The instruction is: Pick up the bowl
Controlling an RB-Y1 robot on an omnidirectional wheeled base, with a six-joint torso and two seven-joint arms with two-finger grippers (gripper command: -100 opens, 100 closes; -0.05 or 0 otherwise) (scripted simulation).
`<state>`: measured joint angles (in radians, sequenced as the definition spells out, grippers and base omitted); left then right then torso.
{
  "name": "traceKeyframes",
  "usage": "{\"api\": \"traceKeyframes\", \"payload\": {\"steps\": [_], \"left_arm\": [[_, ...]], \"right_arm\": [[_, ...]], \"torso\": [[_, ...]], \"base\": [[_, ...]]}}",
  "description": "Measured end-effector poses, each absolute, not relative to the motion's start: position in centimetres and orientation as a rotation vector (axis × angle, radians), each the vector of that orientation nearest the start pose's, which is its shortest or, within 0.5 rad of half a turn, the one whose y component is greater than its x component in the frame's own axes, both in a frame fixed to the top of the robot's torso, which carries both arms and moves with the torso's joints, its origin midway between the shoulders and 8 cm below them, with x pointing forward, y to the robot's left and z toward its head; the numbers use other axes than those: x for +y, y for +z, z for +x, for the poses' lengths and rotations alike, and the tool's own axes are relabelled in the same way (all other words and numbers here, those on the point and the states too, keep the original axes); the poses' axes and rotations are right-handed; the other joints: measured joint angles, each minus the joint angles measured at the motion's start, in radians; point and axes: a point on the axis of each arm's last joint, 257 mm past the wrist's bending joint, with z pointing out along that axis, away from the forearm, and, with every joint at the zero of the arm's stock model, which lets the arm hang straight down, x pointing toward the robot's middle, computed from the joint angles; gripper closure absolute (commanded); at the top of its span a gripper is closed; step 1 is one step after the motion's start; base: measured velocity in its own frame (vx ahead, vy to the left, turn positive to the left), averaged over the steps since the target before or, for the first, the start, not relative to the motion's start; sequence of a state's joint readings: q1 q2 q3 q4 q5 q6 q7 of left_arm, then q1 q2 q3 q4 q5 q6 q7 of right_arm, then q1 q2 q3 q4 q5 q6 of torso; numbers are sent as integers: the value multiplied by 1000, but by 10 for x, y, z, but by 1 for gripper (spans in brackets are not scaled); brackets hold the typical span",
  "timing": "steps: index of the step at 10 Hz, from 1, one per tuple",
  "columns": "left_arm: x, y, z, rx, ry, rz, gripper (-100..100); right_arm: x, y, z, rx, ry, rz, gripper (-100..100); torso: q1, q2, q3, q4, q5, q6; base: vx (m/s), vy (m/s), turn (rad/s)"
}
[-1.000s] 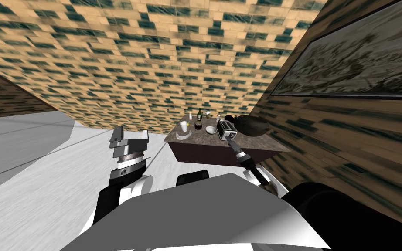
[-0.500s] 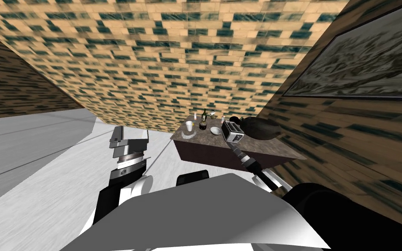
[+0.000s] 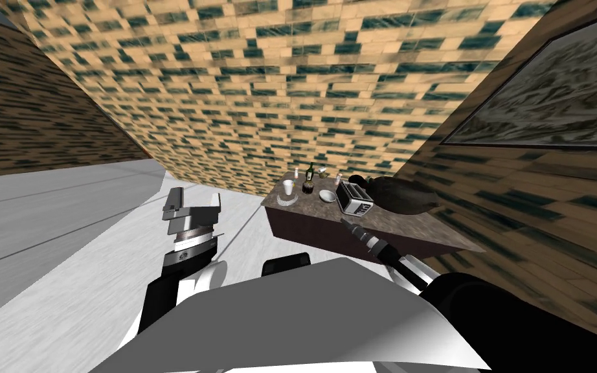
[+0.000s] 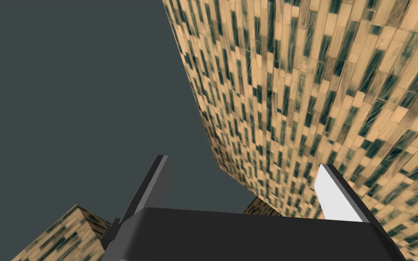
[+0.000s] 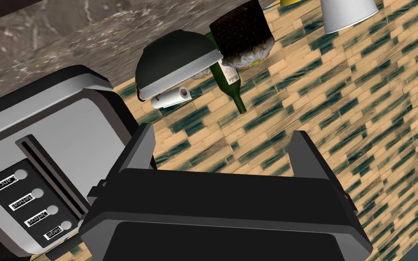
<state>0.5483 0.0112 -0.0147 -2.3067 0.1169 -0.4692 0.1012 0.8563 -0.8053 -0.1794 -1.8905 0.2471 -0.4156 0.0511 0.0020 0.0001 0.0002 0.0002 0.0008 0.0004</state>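
The desk stands in the far right corner, its far end against the tiled wall and its right side along the wall with the framed picture. Its left and near edges face open white floor, which runs wide to the left.

The bowl sits on the desk just left of the toaster, with a dark jar and a green bottle beyond it to the left. A white cup is farther left, near the desk's left edge. A large dark rounded thing takes up the right of the desk behind the toaster.

The right arm reaches over the near edge. Its jaws are spread wide, holding nothing, just short of the toaster, with the bowl apart beyond it. The left arm hangs over the floor well left of the desk, jaws also wide.

From the wrist the bowl shows its dark outside and pale rim, not its inside. The toaster and cup are cut off. Small things at the desk's far edge are too small to name.
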Motion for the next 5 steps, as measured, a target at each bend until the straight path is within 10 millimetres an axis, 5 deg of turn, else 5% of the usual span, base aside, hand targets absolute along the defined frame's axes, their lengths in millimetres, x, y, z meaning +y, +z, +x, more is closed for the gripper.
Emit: {"api": "traceKeyframes", "payload": {"steps": [5], "left_arm": [[292,15,339,548,-1456,-803,0]], "right_arm": [[-478,-273,256,2029,307,180,-100]], "torso": [[1,0,0,0,0,-1]], "base": [[9,57,130]]}}
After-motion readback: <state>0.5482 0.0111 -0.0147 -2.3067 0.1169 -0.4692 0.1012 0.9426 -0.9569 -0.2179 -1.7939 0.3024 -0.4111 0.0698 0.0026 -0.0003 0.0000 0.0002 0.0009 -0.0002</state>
